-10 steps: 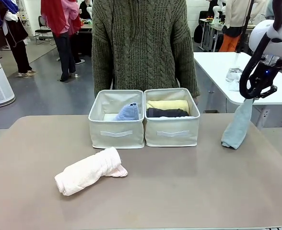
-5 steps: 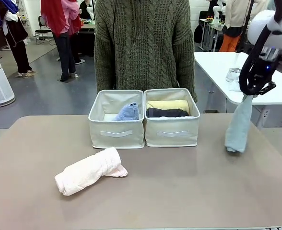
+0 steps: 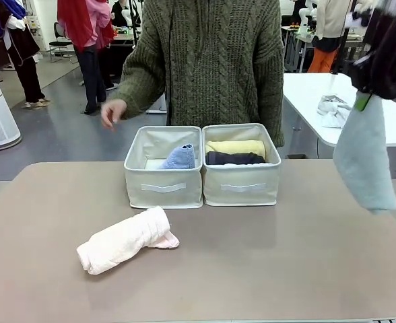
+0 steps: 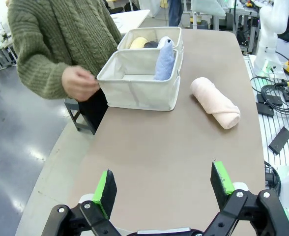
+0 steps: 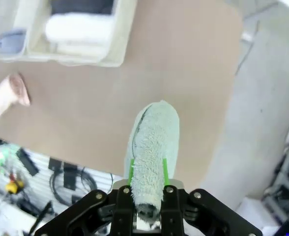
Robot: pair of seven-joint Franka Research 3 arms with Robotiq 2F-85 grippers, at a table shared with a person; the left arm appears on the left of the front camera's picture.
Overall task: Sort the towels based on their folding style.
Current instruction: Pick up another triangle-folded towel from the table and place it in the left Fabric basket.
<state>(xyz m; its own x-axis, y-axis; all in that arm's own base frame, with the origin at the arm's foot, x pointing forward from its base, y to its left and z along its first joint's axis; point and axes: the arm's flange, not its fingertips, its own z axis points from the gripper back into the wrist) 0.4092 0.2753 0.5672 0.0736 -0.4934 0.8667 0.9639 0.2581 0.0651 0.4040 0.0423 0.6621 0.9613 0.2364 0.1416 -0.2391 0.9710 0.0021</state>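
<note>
My right gripper [image 3: 365,99] is shut on the top of a pale grey-blue towel [image 3: 363,156], which hangs in the air above the table's right end. The right wrist view shows that towel [image 5: 152,142] pinched between the green pads [image 5: 164,169]. A pink rolled towel [image 3: 125,240] lies on the table at front left. The left bin [image 3: 163,187] holds a lavender-blue cone towel [image 3: 180,157]. The right bin [image 3: 241,185] holds yellow [image 3: 235,147] and dark grey [image 3: 234,159] rolls, plus a white roll [image 5: 80,29]. My left gripper [image 4: 163,183] hovers open over the table's end, holding nothing.
A person in a green knit sweater stands behind the bins, one hand [image 3: 112,112] raised left of them. A grey-white rag [image 3: 331,110] lies on the white table at back right. Brown tabletop [image 3: 265,269] lies bare in front of the bins.
My right gripper has lifted the pale towel off the table, up and toward the camera. The person's hand has come out to the left of the bins.
</note>
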